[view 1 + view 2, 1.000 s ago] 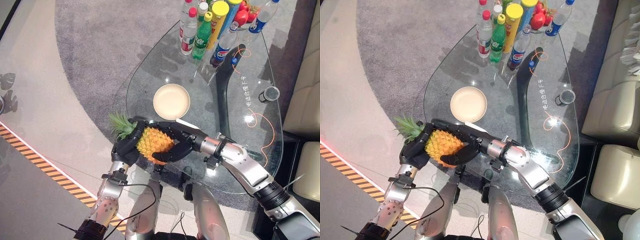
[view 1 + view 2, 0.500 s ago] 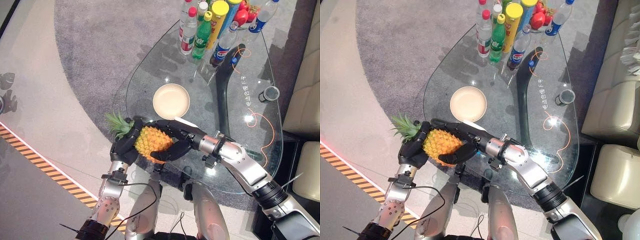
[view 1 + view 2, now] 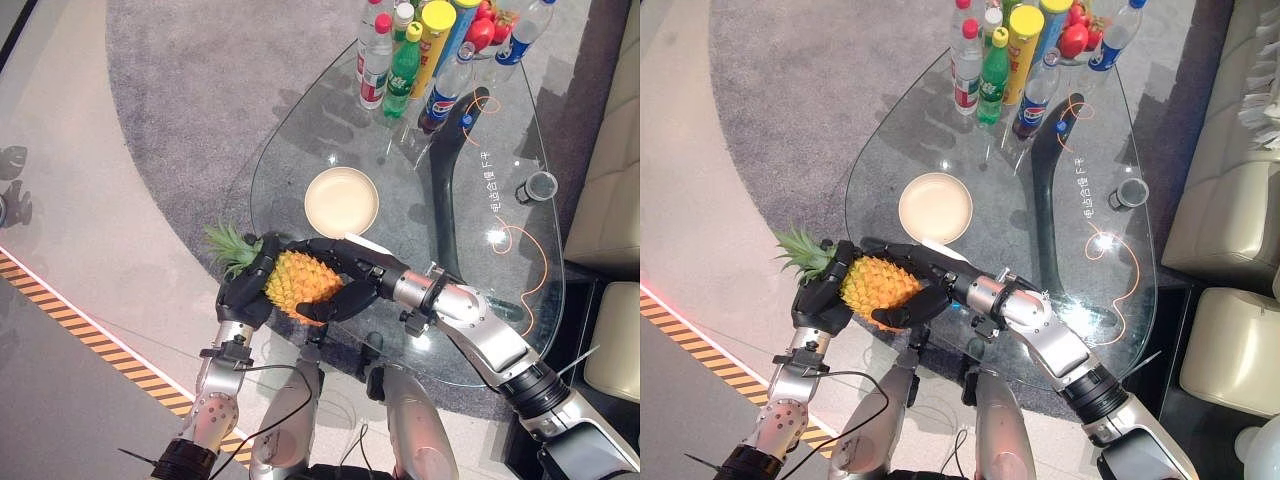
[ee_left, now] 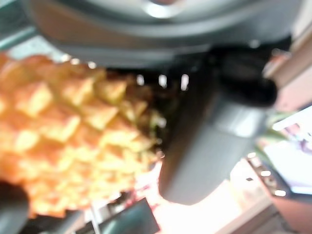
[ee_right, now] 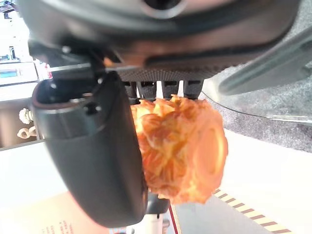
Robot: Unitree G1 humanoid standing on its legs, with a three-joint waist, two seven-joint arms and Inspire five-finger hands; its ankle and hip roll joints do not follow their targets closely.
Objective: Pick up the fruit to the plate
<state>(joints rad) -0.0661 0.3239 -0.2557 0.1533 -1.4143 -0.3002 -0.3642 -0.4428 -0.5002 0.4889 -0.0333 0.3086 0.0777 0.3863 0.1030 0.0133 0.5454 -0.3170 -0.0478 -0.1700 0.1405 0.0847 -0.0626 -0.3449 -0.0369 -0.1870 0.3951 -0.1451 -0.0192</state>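
An orange pineapple [image 3: 297, 283] with a green leafy crown [image 3: 226, 245] is held between both hands at the near left edge of the glass table [image 3: 480, 300]. My left hand [image 3: 243, 292] curls round its crown end and my right hand [image 3: 350, 275] wraps its body from the table side. The fruit's scaly skin shows up close as the pineapple [image 4: 73, 141] against my left palm and as the pineapple [image 5: 180, 146] beside my right thumb [image 5: 92, 156]. A round cream plate [image 3: 342, 201] lies on the glass just beyond the hands.
Several bottles [image 3: 405, 60], a yellow can and red fruit crowd the table's far end. A small dark cup [image 3: 540, 186] stands near the right edge. Grey carpet lies under the table, a striped floor line at lower left, and beige seats at the right.
Both hands have kept the pineapple roughly in place; the left hand's fingers have closed further.
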